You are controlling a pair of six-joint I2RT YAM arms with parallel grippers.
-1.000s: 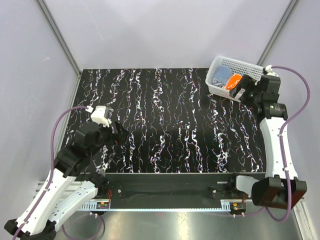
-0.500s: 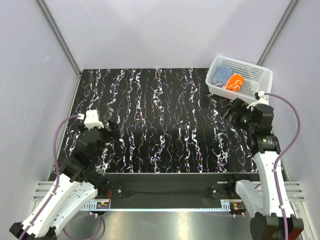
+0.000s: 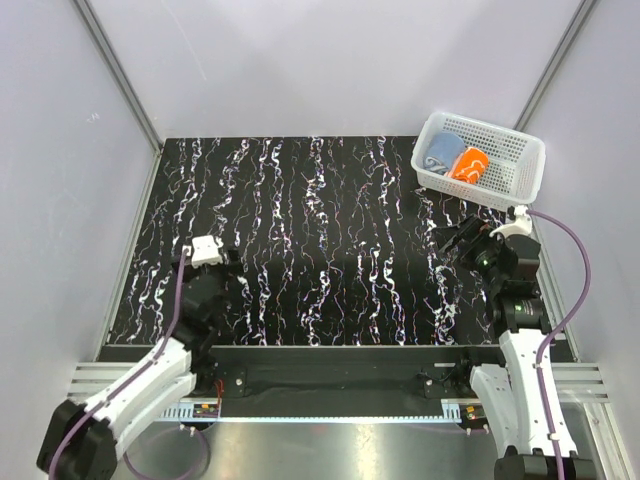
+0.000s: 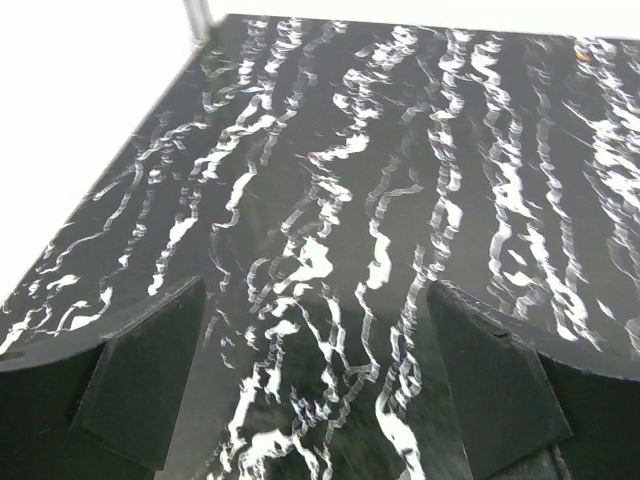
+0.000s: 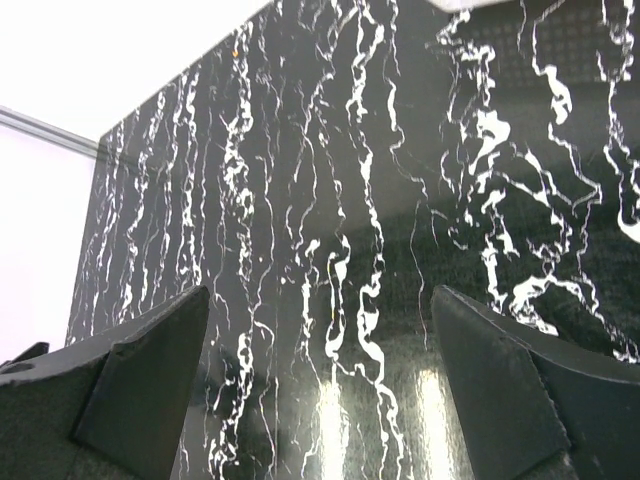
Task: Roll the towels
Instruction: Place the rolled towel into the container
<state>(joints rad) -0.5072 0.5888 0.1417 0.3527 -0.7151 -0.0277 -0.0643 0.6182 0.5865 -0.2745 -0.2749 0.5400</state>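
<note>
Orange towel (image 3: 468,163): soft, light roll in the white mesh basket (image 3: 505,188); I'd pinch it mid-roll.
Blue towel (image 3: 440,152): touching it, likely just as floppy.
Left pincer (image 4: 320,370): spread, empty.
Right pincer (image 5: 320,380): spread, empty.

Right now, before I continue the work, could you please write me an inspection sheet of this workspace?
Surface: black marbled table; no spill or damage seen.
Job's things: orange towel and light blue towel lie side by side inside the white mesh basket at the far right corner. They look rolled, but they are too small to confirm.
Clutter: nothing seen.
Grippers: left gripper and right gripper are both open; the fingers hold nothing, with only bare table between them.
Cables: left purple cable and right purple cable each follow their arm; neither crosses the middle of the table.
Surroundings: pale walls, metal frame posts.
</note>
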